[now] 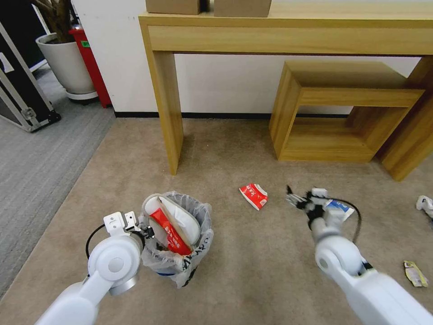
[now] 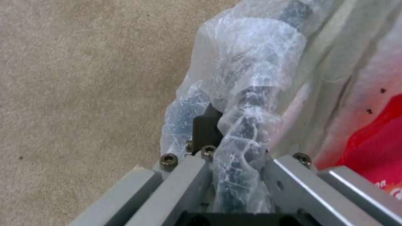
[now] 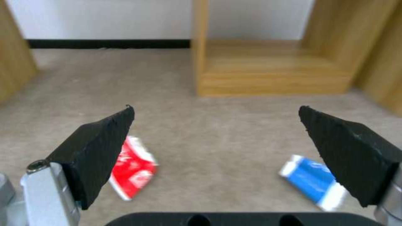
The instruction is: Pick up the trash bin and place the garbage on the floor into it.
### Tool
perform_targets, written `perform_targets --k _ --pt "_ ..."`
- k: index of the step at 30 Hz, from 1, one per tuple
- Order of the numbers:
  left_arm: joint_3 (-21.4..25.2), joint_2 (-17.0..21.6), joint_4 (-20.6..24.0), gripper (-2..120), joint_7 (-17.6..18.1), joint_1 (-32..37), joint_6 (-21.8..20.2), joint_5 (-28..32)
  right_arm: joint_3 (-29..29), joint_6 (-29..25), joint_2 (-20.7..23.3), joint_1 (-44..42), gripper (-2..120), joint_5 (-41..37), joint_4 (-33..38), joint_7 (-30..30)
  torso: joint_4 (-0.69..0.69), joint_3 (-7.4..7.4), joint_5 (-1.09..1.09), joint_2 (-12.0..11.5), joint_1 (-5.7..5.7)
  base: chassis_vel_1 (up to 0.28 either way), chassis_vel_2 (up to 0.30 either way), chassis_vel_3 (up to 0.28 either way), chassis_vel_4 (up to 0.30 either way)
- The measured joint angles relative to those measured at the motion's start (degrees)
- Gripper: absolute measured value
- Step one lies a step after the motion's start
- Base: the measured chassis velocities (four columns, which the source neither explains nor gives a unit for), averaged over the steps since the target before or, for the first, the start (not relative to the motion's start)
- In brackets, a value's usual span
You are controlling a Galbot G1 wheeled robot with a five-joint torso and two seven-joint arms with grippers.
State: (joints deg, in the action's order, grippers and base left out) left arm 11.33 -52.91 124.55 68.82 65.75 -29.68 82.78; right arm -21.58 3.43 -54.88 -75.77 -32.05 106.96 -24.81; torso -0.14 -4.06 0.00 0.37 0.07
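The trash bin (image 1: 178,234), black with a crinkly white bag, is at the lower left of the beige floor (image 1: 252,253). It holds a white slipper (image 1: 180,216) and a red wrapper (image 1: 171,232). My left gripper (image 1: 145,232) is shut on its bagged rim (image 2: 247,103). My right gripper (image 1: 295,198) hangs open above the carpet, its black fingertips (image 3: 100,147) wide apart. A red-white carton (image 1: 253,196) (image 3: 136,171) lies to its left. A blue-white packet (image 1: 339,208) (image 3: 312,180) lies to its right, partly behind the wrist.
A wooden desk leg (image 1: 169,113) stands just beyond the bin, and a low wooden shelf (image 1: 343,113) is at the back right. A small yellowish wrapper (image 1: 415,273) and a white item (image 1: 425,204) lie at the right edge. Grey ribbed carpet (image 1: 36,158) starts on the left.
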Motion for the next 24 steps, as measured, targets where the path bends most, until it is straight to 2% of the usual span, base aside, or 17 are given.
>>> perform_targets --k 3,5,7,8,11,12,13,16,20,24 --pt "-0.95 0.14 0.01 0 -0.16 -0.41 -0.34 -0.3 -6.03 -2.43 -2.8 -6.74 100 4.02 2.95 2.35 0.01 -0.01 -0.01 0.0 0.0 0.0 0.0 0.0 0.0" --pt "-1.0 0.14 0.02 0 -0.16 -0.43 -0.36 -0.29 -6.16 -2.52 -2.89 -6.86 100 4.13 3.02 2.43 0.01 -0.01 -0.01 0.0 0.0 0.0 0.0 0.0 0.0" --pt "-1.47 0.1 0.25 0 -0.29 -0.86 -0.56 -0.23 -10.41 -5.66 -8.33 -11.16 100 8.86 5.2 4.54 0.02 -0.01 -0.02 0.0 0.0 0.0 0.0 0.0 0.0" --pt "-1.47 0.1 0.25 0 -0.29 -0.86 -0.56 -0.23 -10.41 -5.66 -8.33 -11.16 100 8.86 5.2 4.54 0.02 -0.01 -0.02 0.0 0.0 0.0 0.0 0.0 0.0" --pt "-1.71 0.07 0.79 0 -0.36 -0.94 -0.7 -0.17 -12.65 -7.96 -14.81 -14.14 100 13.86 6.79 6.54 0.0 -0.01 0.02 0.0 0.0 0.0 0.0 0.0 0.0" --pt "-1.71 0.07 0.79 0 -0.36 -0.94 -0.7 -0.17 -12.65 -7.96 -14.81 -14.14 100 13.86 6.79 6.54 0.0 -0.01 0.02 0.0 0.0 0.0 0.0 0.0 0.0" --pt "-1.72 0.07 1.2 0 -0.37 -0.94 -0.77 -0.17 -13.67 -9.87 -18.0 -15.5 100 17.41 7.19 7.99 0.0 0.0 -0.02 0.0 0.0 0.0 0.0 0.0 0.0" --pt "-1.29 0.13 1.91 0 -0.37 -0.65 -0.95 -0.12 -14.2 -12.93 -21.95 -17.59 100 22.27 7.01 9.7 0.0 0.0 -0.01 0.0 0.0 0.0 0.0 0.0 0.0" --pt "-0.83 0.26 2.55 0 -0.37 0.1 -1.05 -0.17 -13.91 -15.23 -24.68 -18.84 100 24.65 7.36 11.32 0.01 0.0 0.0 0.0 0.0 0.0 0.0 0.0 0.0" --pt "-0.69 0.26 2.86 0 -0.36 0.3 -1.07 -0.2 -13.69 -15.66 -25.4 -18.95 100 24.85 7.84 11.76 0.02 0.0 -0.01 0.0 0.0 0.0 0.0 0.0 0.0"
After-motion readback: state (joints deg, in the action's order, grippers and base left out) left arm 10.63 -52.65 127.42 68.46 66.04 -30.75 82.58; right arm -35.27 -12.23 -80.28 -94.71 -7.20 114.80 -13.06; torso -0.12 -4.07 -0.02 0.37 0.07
